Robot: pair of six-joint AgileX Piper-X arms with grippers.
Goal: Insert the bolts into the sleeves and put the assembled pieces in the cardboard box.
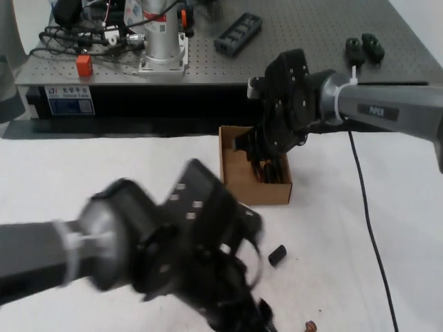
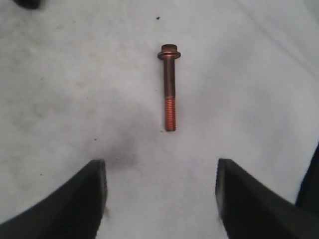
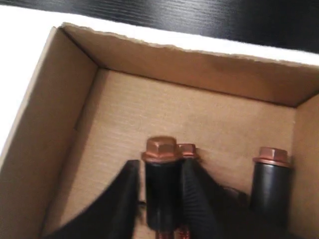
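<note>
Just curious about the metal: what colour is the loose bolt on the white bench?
Coppery orange-brown; the long flanged bolt shows best in the left wrist view.

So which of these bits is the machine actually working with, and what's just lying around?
In the job: loose bolt, loose sleeve, cardboard box, assembled piece gripped by the right tool, second assembled piece beside it, left tool open over the bolt.
Just lying about: orange block, black tray, cables, metal post.
</note>
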